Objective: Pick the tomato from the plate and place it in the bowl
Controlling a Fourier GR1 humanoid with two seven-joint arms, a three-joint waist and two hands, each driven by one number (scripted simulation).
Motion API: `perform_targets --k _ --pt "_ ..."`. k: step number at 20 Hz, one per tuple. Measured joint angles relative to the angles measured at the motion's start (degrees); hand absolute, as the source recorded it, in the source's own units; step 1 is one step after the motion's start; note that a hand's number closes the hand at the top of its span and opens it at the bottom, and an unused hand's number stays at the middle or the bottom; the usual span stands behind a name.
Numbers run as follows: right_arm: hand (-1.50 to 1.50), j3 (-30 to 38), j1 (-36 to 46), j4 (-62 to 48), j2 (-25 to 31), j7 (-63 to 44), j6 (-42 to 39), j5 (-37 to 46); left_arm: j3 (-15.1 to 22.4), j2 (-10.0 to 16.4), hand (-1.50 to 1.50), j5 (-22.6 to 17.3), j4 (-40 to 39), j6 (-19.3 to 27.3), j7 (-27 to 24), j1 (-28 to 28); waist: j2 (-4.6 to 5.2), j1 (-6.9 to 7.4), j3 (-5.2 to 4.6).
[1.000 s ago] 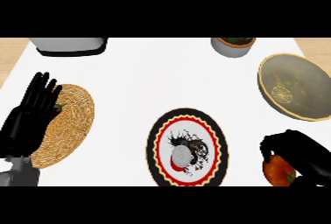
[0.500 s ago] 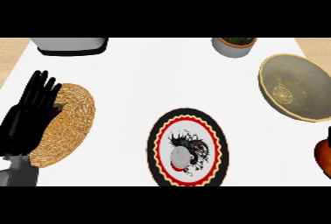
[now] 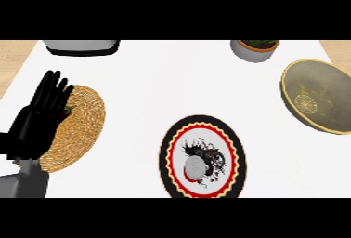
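Note:
The plate (image 3: pixel 204 133), black-rimmed with a red and cream zigzag band and a dark drawing in its middle, lies at the lower centre with no tomato on it. The olive-brown bowl (image 3: pixel 321 101) sits at the right edge and shows nothing inside. No tomato is visible anywhere. My left hand (image 3: pixel 40 120) rests open at the left, fingers up, over a woven mat. My right hand is out of the picture.
A round woven straw mat (image 3: pixel 81 125) lies under the left hand. A small grey pot with a plant (image 3: pixel 255 49) stands at the back right. A grey container (image 3: pixel 81 46) sits at the back left edge.
My right hand, shut on the tomato at the lower right, has moved off past the right edge and taken the tomato out of view. The left hand has stayed put.

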State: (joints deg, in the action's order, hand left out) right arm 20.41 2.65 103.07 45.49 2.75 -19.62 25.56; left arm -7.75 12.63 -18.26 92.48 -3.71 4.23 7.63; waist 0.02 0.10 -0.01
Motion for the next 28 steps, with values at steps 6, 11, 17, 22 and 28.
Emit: perform_targets --k 6,11,17,22,28 --pt "1.5 -0.89 11.09 -16.08 -0.65 3.0 2.91 1.74 -0.18 -0.03 0.0 0.08 -1.48 -1.15 -0.64 0.73 0.18 0.77 0.03" --pt "1.5 -2.77 21.4 -32.02 -1.99 7.82 6.42 3.82 0.0 -0.28 0.0 0.44 -1.36 -1.14 -0.3 1.16 0.29 1.24 0.05" --pt "1.5 -5.73 32.64 -52.16 -2.78 14.5 12.06 9.65 0.0 -0.46 0.0 0.24 -1.36 -1.54 -0.06 2.01 0.56 2.07 0.08" --pt "1.5 -9.61 38.13 -64.99 -4.64 15.91 15.09 15.65 1.26 -1.3 0.0 0.87 0.28 -1.06 0.61 2.02 0.87 3.04 0.13" --pt "-1.5 -9.39 43.24 -78.19 -6.25 16.31 12.75 16.8 0.98 -1.4 0.0 1.23 -2.27 -1.35 -0.64 3.67 1.49 3.58 0.22"
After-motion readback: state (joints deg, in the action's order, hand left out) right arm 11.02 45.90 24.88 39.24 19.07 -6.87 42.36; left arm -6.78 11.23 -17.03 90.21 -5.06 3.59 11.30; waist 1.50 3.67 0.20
